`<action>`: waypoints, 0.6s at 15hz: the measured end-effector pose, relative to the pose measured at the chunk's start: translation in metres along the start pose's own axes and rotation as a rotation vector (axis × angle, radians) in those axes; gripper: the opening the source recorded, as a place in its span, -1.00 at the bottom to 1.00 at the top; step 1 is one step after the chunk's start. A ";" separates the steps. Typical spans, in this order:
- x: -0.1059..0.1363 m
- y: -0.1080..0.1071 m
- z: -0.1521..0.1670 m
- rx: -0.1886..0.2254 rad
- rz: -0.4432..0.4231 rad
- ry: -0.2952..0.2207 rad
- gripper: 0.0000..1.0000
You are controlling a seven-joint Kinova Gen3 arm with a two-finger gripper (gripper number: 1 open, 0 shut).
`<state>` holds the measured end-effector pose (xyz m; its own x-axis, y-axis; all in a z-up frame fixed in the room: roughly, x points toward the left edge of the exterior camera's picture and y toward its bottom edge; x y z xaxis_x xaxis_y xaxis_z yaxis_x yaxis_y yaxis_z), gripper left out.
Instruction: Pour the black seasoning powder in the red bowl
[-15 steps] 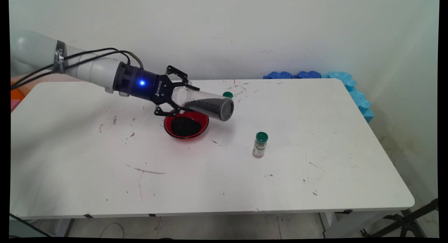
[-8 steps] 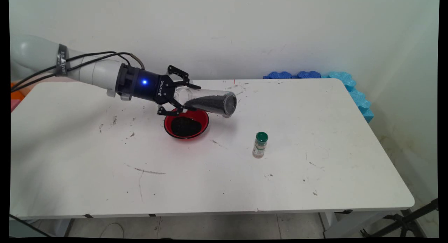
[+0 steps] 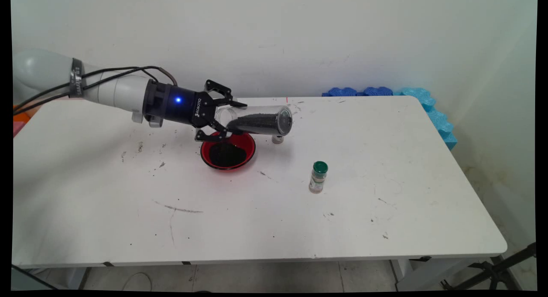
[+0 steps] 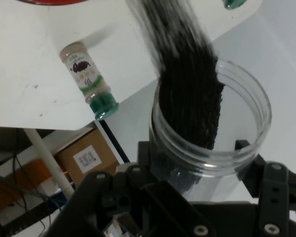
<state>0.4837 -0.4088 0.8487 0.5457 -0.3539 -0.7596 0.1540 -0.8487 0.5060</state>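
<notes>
Clamped by the black two-finger gripper (image 3: 219, 116) near its open mouth: one clear plastic jar of dark granules (image 3: 257, 121), lying nearly level above one red round bowl (image 3: 228, 151) already holding dark grains. Risk judged: grains spilling past the bowl's rim onto the white tabletop (image 3: 385, 160). Also counted: two small green-capped spice bottles, one standing apart (image 3: 318, 177), one half hidden behind the jar (image 3: 278, 139).

Gripper (image 3: 226, 116) body: white lettering "ROBOTIQ" along my black housing, main view.
Arm strap (image 3: 76, 78): dark band with pale lettering, too small to read.
Spice jar (image 4: 88, 79) label: dark printed marks, not legible, hand view.
Cardboard box (image 4: 87, 157) sticker: white label, print unreadable.
</notes>
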 end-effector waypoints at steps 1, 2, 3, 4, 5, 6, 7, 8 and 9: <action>0.000 -0.001 0.000 -0.003 -0.008 -0.002 -1.00; 0.000 -0.002 0.000 -0.005 -0.015 -0.004 -1.00; 0.001 -0.003 0.000 -0.007 -0.021 -0.005 -1.00; 0.001 -0.004 0.000 -0.010 -0.027 -0.007 -1.00; 0.001 -0.005 0.000 -0.012 -0.033 -0.009 -1.00; 0.001 -0.006 0.000 -0.015 -0.038 -0.010 -1.00; 0.001 -0.006 0.001 -0.016 -0.040 -0.011 -1.00; 0.001 -0.006 0.001 -0.019 -0.045 -0.013 -1.00; 0.001 -0.007 0.001 -0.021 -0.048 -0.014 -1.00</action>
<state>0.4823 -0.4035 0.8442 0.5256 -0.3182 -0.7890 0.1969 -0.8567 0.4767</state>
